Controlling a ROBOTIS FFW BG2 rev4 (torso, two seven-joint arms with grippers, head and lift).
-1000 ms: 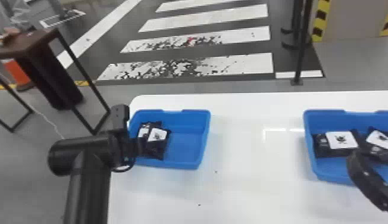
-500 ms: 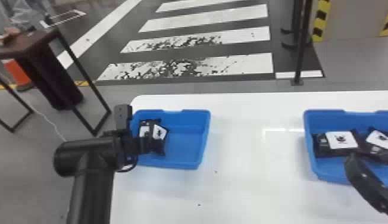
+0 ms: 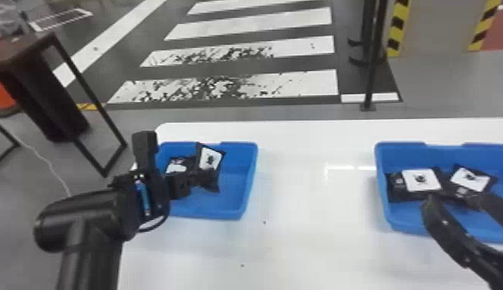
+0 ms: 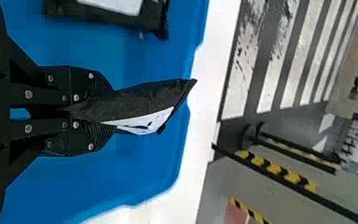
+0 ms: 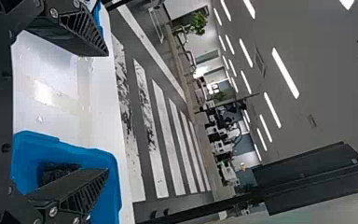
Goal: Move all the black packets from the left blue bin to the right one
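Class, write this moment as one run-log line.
left gripper: shut on black packet, tilted | left blue bin: another packet inside | right gripper: open | right blue bin: two packets visible

The left claw [image 3: 196,178] pinched a black packet [image 4: 142,98] with a white label [image 4: 151,121] over the left blue bin [image 4: 149,172]. Another packet [image 4: 151,21] lay in the bin, apart from it. Past the bin were the white surface [image 4: 214,56] and white stripes [image 4: 235,93] on the dark floor [image 4: 251,100].

Labelled black packets [image 3: 420,180] lie in both blue bins [image 3: 247,185], another [image 3: 210,159] tilted upright.
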